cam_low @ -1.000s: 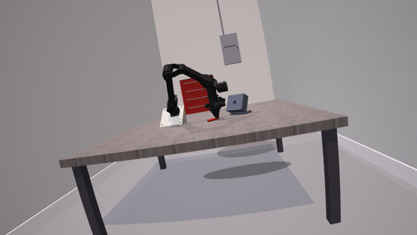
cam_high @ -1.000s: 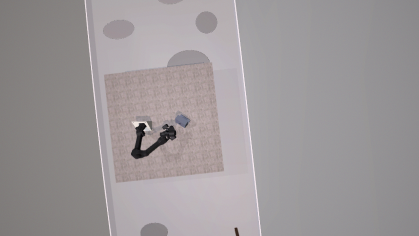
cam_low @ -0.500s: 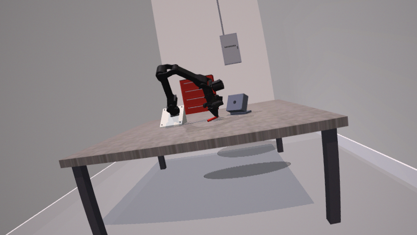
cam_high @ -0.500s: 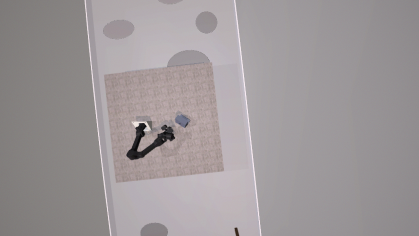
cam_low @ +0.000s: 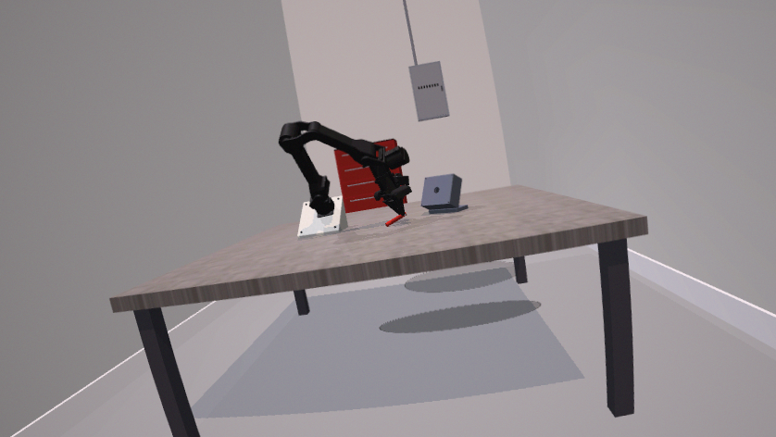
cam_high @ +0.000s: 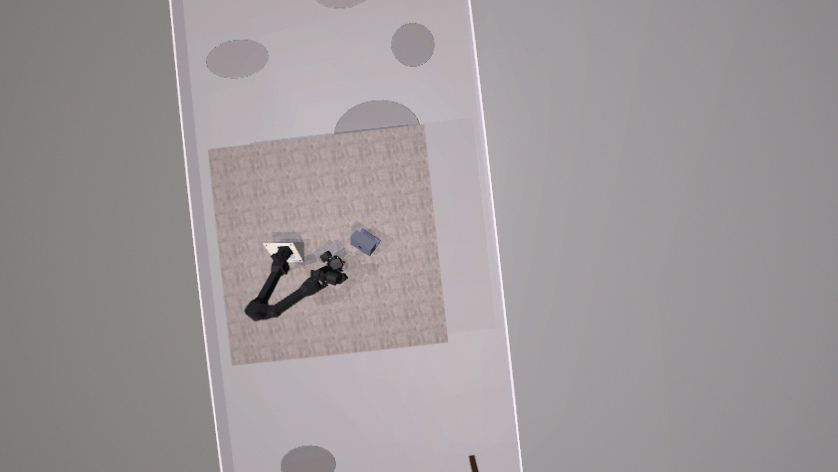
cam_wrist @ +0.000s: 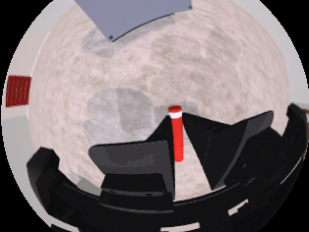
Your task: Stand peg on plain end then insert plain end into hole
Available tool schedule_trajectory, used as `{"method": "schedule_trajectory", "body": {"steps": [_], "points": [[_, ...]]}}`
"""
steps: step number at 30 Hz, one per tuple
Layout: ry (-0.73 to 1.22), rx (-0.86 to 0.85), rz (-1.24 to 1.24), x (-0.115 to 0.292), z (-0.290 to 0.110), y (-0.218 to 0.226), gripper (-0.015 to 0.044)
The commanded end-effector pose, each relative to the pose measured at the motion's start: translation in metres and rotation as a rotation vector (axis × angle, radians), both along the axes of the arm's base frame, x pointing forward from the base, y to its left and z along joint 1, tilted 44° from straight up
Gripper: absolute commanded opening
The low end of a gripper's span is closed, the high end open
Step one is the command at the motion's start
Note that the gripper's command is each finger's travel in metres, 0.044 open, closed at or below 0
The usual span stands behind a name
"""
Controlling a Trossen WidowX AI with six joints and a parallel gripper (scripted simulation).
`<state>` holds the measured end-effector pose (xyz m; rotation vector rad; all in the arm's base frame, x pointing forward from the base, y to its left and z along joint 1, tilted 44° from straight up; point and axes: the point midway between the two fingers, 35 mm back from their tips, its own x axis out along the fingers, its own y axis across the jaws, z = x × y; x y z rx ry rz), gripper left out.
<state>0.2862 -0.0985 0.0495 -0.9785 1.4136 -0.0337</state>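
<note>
Bare workshop room: wooden table (cam_low: 488,228), wall electrical box (cam_low: 429,90), red cabinet (cam_low: 353,184).
</note>
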Motion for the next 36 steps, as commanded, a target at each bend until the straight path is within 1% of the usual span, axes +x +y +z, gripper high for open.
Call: {"method": "schedule_trajectory", "body": {"steps": [1,36], "points": [[-0.024,0.023,0.027,-0.002,0.002,0.001,0.005],[-0.214,0.179,0.205,-0.018,0.019,0.003,0.005]]}}
